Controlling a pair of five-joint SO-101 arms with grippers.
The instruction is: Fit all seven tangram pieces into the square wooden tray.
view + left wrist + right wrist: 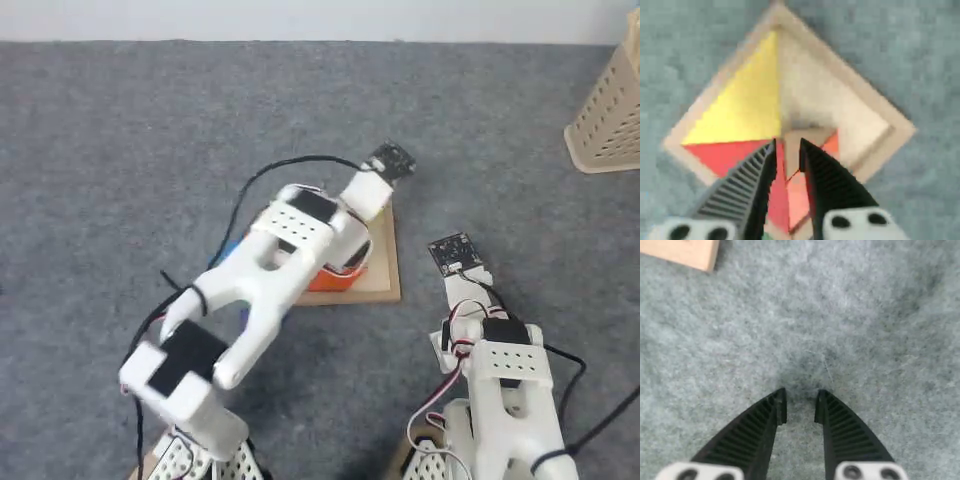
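Note:
The square wooden tray [850,100] lies on the grey carpet, and much of its floor is bare. Inside it sit a large yellow triangle [742,107], a red triangle [722,155] and orange-red pieces [797,197]. My left gripper [787,150] hovers just over the tray's middle, open by a narrow gap with nothing between its fingers. In the high view the left arm [290,250] covers most of the tray [385,275], with an orange piece [330,280] showing beneath it. My right gripper [800,405] stands slightly open over bare carpet, beside the tray's corner [690,255].
A beige perforated stand [610,100] sits at the far right edge. A blue sliver [228,252] peeks out beside the left arm, left of the tray. The right arm [500,370] stays at the near right. Grey carpet stretches all around.

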